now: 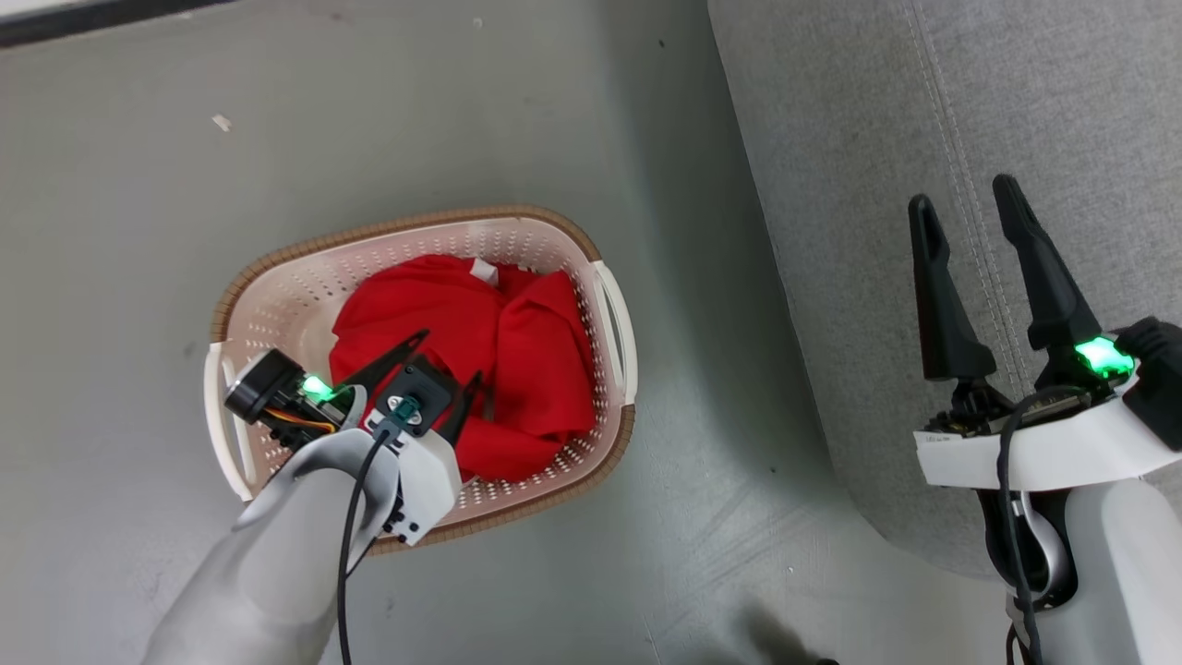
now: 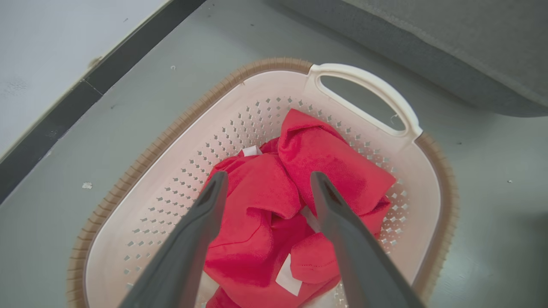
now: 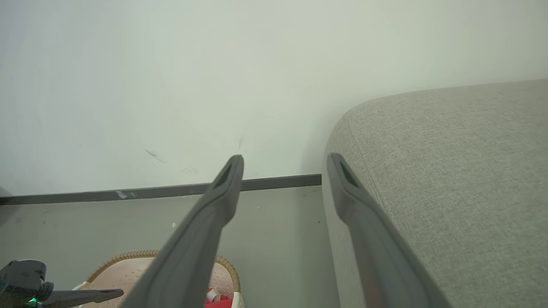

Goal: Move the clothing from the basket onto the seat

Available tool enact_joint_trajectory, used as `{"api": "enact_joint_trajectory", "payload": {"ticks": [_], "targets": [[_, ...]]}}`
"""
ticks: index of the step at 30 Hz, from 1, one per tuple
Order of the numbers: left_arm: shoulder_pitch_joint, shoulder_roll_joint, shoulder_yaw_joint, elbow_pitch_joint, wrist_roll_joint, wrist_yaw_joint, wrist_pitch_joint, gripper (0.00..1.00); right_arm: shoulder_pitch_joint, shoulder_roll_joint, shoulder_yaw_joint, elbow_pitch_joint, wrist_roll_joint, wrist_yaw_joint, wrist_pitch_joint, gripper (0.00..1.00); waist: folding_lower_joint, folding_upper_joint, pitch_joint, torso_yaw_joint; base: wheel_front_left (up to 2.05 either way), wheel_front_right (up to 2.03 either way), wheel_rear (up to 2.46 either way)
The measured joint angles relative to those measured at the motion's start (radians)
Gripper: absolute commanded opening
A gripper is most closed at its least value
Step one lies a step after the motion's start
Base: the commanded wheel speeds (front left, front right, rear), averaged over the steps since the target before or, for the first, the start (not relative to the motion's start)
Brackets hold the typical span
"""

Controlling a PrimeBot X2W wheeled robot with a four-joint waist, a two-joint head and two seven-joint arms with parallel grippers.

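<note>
Clothing (image 1: 526, 360) was seen heaped inside the basket, toward its right wall. Seat (image 1: 923, 111) was found along the right edge of the floor (image 1: 120, 231). Basket (image 1: 295, 296) was set on the floor near the seat, apart from it. Right gripper (image 1: 962, 194) was held released above the seat, nothing grasped. Left gripper (image 1: 452, 356) was held released above the basket, fingers spread over the red heap. White tag (image 1: 483, 271) was noted at the heap's far edge.

No legible text anywhere
</note>
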Motion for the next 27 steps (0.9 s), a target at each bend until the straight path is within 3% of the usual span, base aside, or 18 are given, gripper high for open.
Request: {"api": "enact_joint_trajectory", "payload": {"ticks": [21, 27], "targets": [[-0.139, 0.059, -0.005, 0.101, 0.040, 0.002, 0.018, 1.00, -0.124, -0.001, 0.050, -0.010, 0.039, 0.000, 0.000, 1.00, 0.0000, 0.0000, 0.166, -0.078, 0.00, 0.00, 0.00], [-0.174, 0.077, -0.007, 0.128, 0.075, 0.019, 0.035, 1.00, -0.159, -0.001, 0.060, -0.013, 0.062, 0.000, 0.000, 1.00, 0.0000, -0.0001, 0.214, -0.100, 0.00, 0.00, 0.00]]}}
